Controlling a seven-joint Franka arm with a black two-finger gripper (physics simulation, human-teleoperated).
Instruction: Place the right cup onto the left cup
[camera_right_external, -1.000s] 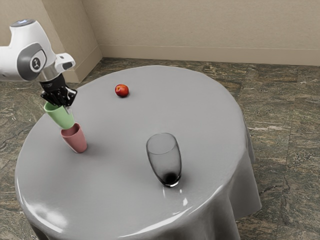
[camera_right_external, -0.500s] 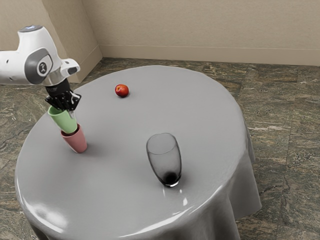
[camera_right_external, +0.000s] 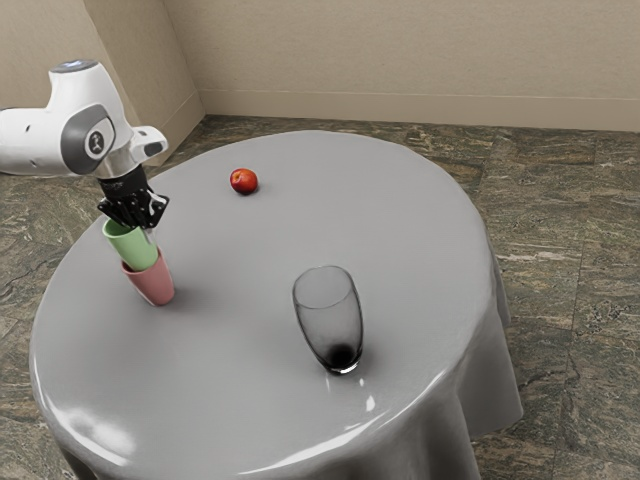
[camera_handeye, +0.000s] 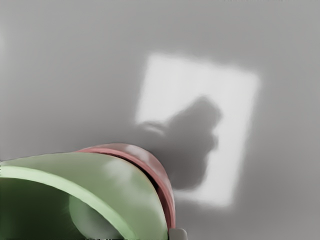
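- Green cup (camera_right_external: 136, 248), left of the frame in the exterior view, stands with its lower end inside the mouth of the pink cup (camera_right_external: 154, 283), much of its wall still above that rim.
- The claw (camera_right_external: 139, 229) pinches the green cup near its top; exactly where the farther finger presses, I cannot tell.
- It probably handles as a light, fairly stiff thing (plastic, I would guess, though a glazed cup could look much the same), and its smooth wall may slip if the hold is loose or off-centre.
- The best hold is high, by the rim, so that the tapering lower part can slide down freely; a tilt could jam it or tip the pink cup.
- Both cups are plain, rimmed and narrower towards the foot. In the wrist view a dark crescent parts the green wall from the pink rim, with soft pale sheen on both.
- The surface (camera_right_external: 240, 390) wears a grey, glossy cloth that falls in folds at lower right.
- Right of centre stands a clear, smoky glass (camera_right_external: 331, 318) with a dark base; at upper left, a small, shiny red fruit (camera_right_external: 243, 181).
- Next, I judge, comes a straight, gentle lowering, then release.
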